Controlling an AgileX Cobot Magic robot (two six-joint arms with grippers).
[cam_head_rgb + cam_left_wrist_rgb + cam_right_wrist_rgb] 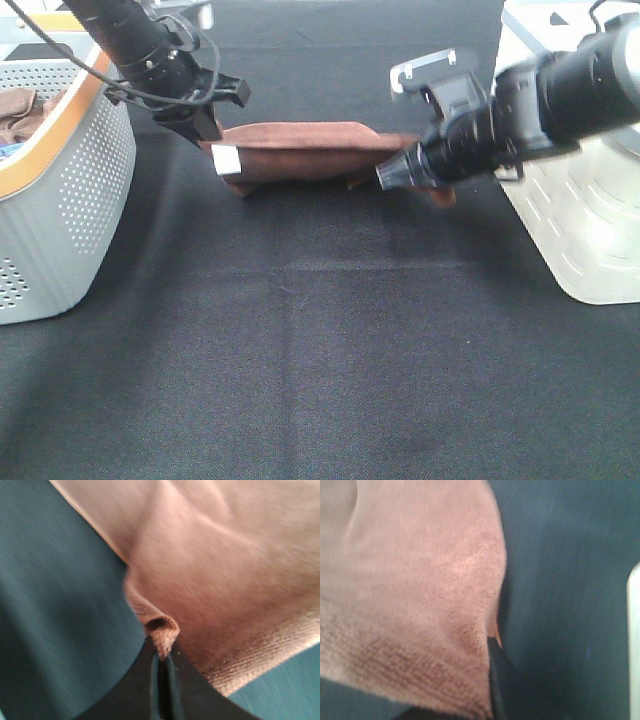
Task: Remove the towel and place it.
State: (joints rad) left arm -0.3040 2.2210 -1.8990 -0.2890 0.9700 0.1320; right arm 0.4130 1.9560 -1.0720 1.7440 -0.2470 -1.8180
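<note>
Left gripper [161,662] pinches only a thin towel [225,580] fold, right gripper [388,175] prob. clamped too; pulling apart could slip a corner.

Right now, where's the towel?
Exterior high view: the towel spans the far middle, pinched by the left gripper and right gripper, between the grey basket and white basket.

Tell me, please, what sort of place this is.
Probably a robotics lab bench staged for laundry handling: black-clothed table, grey basket, white basket, and a towel pinched by the left gripper.
</note>
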